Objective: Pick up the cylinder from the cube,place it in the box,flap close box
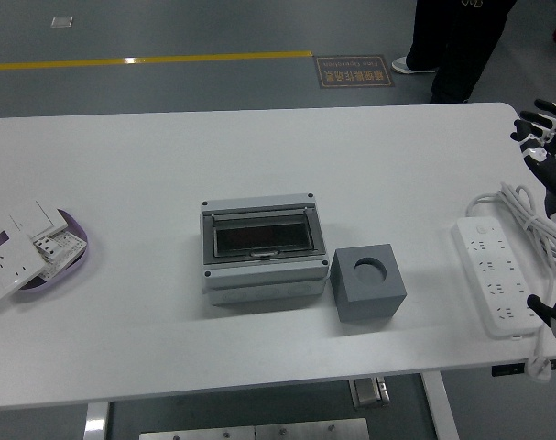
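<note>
Box [262, 249] sits mid-table, lid closed; grey cube [367, 282] just right of it, socket empty. Right hand [546, 137] at right edge, fingers spread, empty.

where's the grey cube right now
In the head view the grey cube sits right of centre on the white table, close beside the right side of the grey box, with the power strip farther right.

Grey plastic box [262, 248] with shut transparent flap stands just beside grey cube [367, 282] with empty round socket; right hand [545, 137] at table [149, 165] edge, fingers spread.
</note>
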Controlling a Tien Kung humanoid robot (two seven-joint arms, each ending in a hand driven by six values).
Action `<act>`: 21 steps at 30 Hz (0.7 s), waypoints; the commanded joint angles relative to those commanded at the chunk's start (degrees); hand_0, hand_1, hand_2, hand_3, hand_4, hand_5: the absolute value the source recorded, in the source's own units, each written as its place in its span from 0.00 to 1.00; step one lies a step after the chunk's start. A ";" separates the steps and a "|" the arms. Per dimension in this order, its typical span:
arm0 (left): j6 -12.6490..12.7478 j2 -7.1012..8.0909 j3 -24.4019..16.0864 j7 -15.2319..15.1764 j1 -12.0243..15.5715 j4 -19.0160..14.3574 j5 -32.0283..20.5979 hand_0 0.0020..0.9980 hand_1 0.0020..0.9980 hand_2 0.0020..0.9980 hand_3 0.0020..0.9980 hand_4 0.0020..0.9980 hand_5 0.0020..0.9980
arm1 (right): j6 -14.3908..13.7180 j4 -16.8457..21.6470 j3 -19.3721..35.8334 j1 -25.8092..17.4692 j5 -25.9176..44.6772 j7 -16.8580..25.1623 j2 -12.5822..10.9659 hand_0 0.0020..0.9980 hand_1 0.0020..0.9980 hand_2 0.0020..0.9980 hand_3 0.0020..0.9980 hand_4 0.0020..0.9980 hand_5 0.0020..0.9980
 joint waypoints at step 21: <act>-0.22 -0.06 0.55 -0.46 -0.55 0.00 -0.25 0.63 0.66 0.58 0.65 0.70 0.31 | 0.06 0.58 -1.46 0.49 -0.25 -0.19 -0.39 0.58 0.60 0.60 0.61 0.68 0.14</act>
